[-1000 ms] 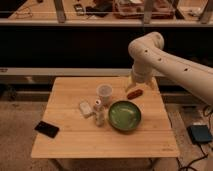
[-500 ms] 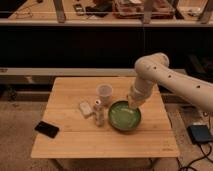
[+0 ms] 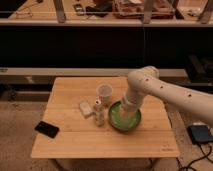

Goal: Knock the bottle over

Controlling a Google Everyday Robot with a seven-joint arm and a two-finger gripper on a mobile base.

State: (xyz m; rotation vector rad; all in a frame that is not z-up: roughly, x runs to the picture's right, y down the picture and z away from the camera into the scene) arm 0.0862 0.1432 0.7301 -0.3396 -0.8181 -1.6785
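Bottle (image 3: 99,113) stands upright near the middle of the desk (image 3: 75,145), beyond a dark phone (image 3: 46,129) at the near left. A whitish block (image 3: 86,108) lies just left of it, a green bowl (image 3: 115,123) just right. The gripper (image 3: 128,112) hangs over that bowl, seemingly clear of the bottle; whether it is clenched or released I cannot tell. Farther back stands a white cup (image 3: 104,92).

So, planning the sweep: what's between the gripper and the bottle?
Camera view: only the green bowl's rim separates the gripper, over the bowl, from the bottle.
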